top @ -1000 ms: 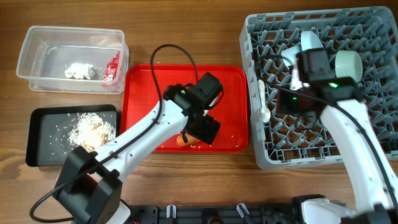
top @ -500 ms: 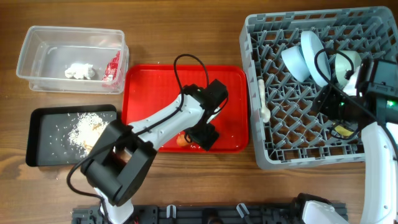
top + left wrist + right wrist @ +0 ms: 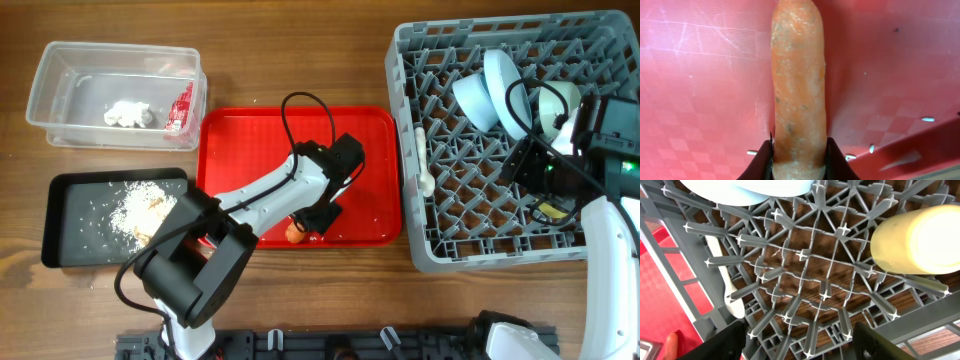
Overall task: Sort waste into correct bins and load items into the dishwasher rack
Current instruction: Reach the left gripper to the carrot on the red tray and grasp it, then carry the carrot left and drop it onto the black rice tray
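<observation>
Step in hand: carrot [image 3: 799, 75] pinched by left gripper [image 3: 799, 161] at the near edge of the red tray [image 3: 240, 130].
Right gripper [image 3: 800, 345]: spread, empty, above rack [image 3: 805, 255].
Next move: carrot probably to be lifted and carried to black tray [image 3: 75, 222].

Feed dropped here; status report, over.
Left pincer shut on carrot, in red tray. Right pincer open, empty, above rack. Tray rim close by carrot.

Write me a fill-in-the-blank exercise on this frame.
The left end effector grips the carrot on the ___ serving tray. The rice scraps lie in the ___ tray. The right end effector, fingers ___, hangs over the dishwasher rack.
Missing words: red; black; open.
</observation>
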